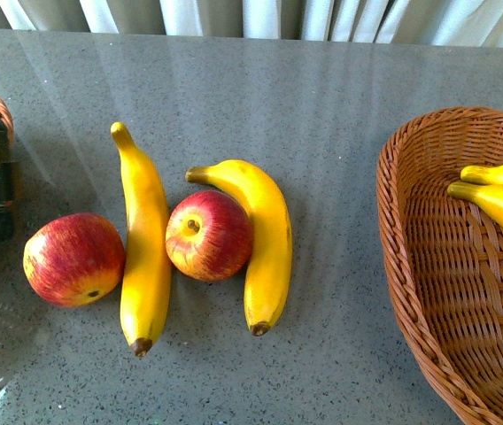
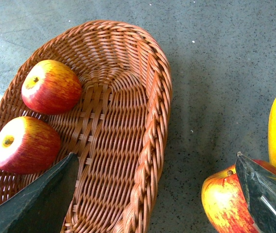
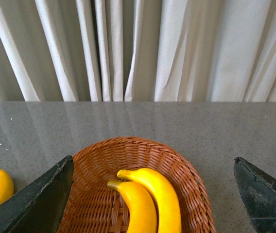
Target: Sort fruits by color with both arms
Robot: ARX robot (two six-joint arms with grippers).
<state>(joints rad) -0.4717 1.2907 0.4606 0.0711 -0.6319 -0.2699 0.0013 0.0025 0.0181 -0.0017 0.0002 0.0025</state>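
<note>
Jaws gaped wide and empty: left gripper (image 2: 155,156) above the apple basket (image 2: 116,131) rim, right gripper (image 3: 152,158) well apart from it.

- I see a grey table (image 1: 322,106), speckled like stone and glossy with pale streaks of reflection.
- Right basket (image 1: 399,266): brown wicker, oval, sits on the table at the right edge of my front view, cut off by the frame.
- Left basket (image 2: 153,102): same weave, oval; only a sliver shows in front.
- White curtain (image 3: 186,48) hangs in folds behind the table's far edge.
</note>
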